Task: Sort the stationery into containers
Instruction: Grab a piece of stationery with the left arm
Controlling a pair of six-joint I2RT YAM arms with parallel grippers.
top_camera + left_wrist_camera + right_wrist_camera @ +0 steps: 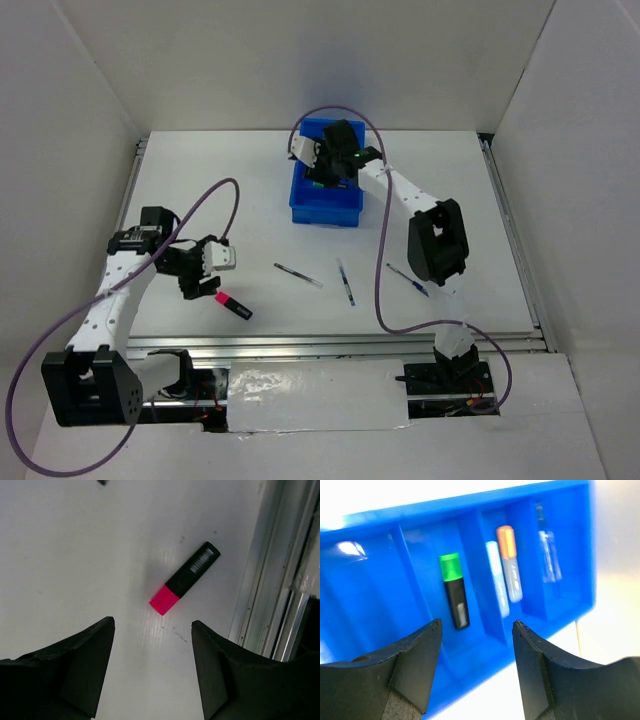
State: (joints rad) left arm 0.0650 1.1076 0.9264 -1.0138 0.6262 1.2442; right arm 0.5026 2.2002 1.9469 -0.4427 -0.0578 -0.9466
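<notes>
Overhead view of both arms at once: the left gripper [200,272] was raised near the front edge of the table [450,200], with the pink highlighter [232,304] lying just beside it; the right gripper [335,160] reached over the blue tray [325,208] at the far middle; three thin pens lay apart on the table between them, namely the left pen [298,275], the middle pen [346,282] and the right pen [408,280].

Left wrist view alone resolved the pink highlighter: a pink end and a black part with white print; it lay flat and slanted near the metal rail [260,590].

Right wrist view alone showed the tray's contents, which the gripper hid from overhead: a green highlighter [455,591] with a black body in one compartment; an orange-capped marker [511,565] and a pale pen [497,577] side by side in the next; a clear slender item [547,555], too blurred to name, in the end compartment.

Left jaws stood wide apart, gripping and touching nothing; right jaws were likewise well parted above the tray, holding nothing.
</notes>
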